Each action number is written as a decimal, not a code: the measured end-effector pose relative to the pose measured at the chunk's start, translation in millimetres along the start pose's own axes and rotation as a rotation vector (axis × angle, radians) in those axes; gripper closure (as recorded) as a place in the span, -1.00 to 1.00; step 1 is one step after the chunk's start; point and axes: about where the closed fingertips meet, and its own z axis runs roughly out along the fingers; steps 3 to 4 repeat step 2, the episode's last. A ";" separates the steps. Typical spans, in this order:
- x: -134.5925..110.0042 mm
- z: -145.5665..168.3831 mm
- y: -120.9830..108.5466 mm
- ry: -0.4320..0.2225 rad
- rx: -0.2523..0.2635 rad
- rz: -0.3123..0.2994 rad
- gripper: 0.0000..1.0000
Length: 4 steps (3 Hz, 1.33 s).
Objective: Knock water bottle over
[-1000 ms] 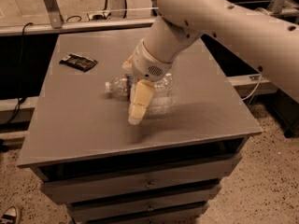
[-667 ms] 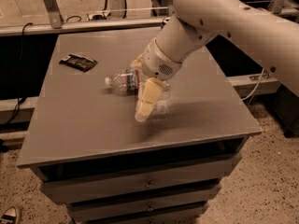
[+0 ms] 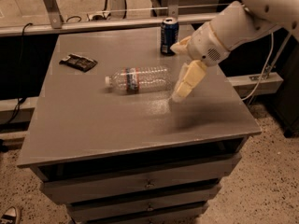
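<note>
The water bottle, clear ribbed plastic with a white cap and a white-and-red label band, lies on its side in the middle of the grey cabinet top, cap pointing left. My gripper hangs just right of the bottle's base, fingers pointing down toward the surface, apart from the bottle and holding nothing. The white arm reaches in from the upper right.
A blue soda can stands upright at the back, behind the arm's wrist. A small dark packet lies at the back left. The cabinet has drawers below. A metal rail runs behind the cabinet.
The arm has swung to the right and lifted off the bottle. The bottle, earlier half hidden behind the gripper, now lies fully in view on its side, and the can is uncovered.
</note>
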 end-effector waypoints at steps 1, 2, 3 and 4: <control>13.5 -45.5 -14.9 -0.027 0.073 0.019 -1.00; 11.1 -51.5 -17.8 -0.031 0.086 0.015 -1.00; 11.1 -51.5 -17.8 -0.031 0.086 0.015 -1.00; 11.1 -51.5 -17.8 -0.031 0.086 0.015 -1.00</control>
